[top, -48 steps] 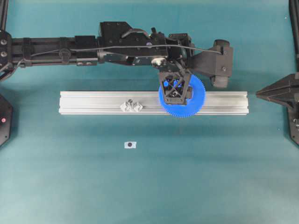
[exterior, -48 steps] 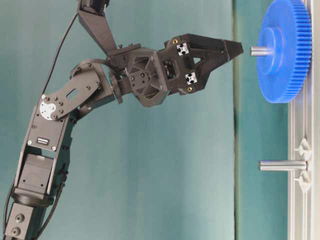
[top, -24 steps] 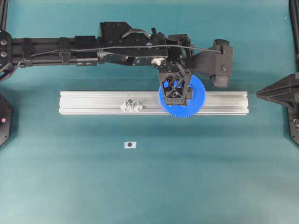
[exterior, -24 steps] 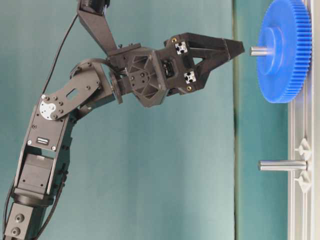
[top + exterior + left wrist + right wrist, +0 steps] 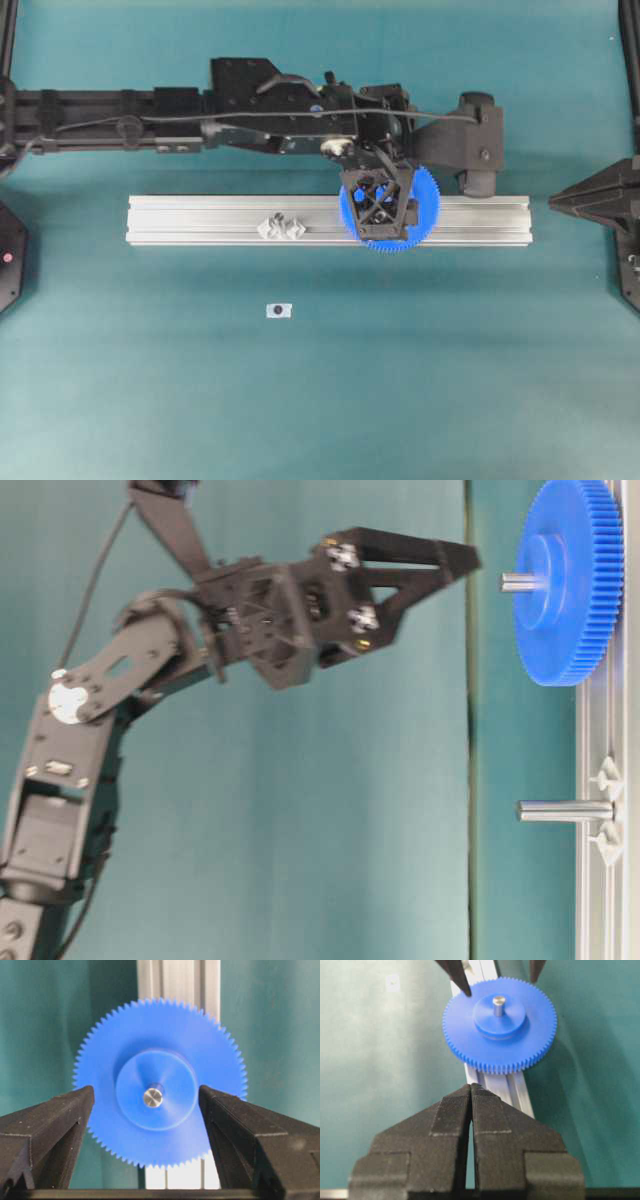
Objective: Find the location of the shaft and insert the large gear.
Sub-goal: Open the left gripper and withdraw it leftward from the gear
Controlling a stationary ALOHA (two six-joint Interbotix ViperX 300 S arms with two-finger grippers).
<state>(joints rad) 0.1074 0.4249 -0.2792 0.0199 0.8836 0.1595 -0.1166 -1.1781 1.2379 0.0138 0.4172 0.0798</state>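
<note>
Already the gear [image 5: 159,1084] is sitting on the shaft [image 5: 153,1097] at the rail's [image 5: 200,218] three o'clock end, leaving little to do, while the left gripper [image 5: 455,565] is hanging clear, fingers spread wide and empty, the right gripper [image 5: 471,1095] pinched closed.

Obstacles: long silver aluminium rail [image 5: 200,220] lying across the teal tabletop [image 5: 400,380]; bright blue toothed plastic gear [image 5: 565,580] seated on a grey metal pin [image 5: 520,581]; a second bare pin [image 5: 565,810] standing from the rail at 9 o'clock of the gear. The black left hand [image 5: 455,565] hangs above the gear, fingers spread, with a gap below. Free room: tabletop at 6 o'clock of the rail, bar a small white tag [image 5: 279,310].
</note>
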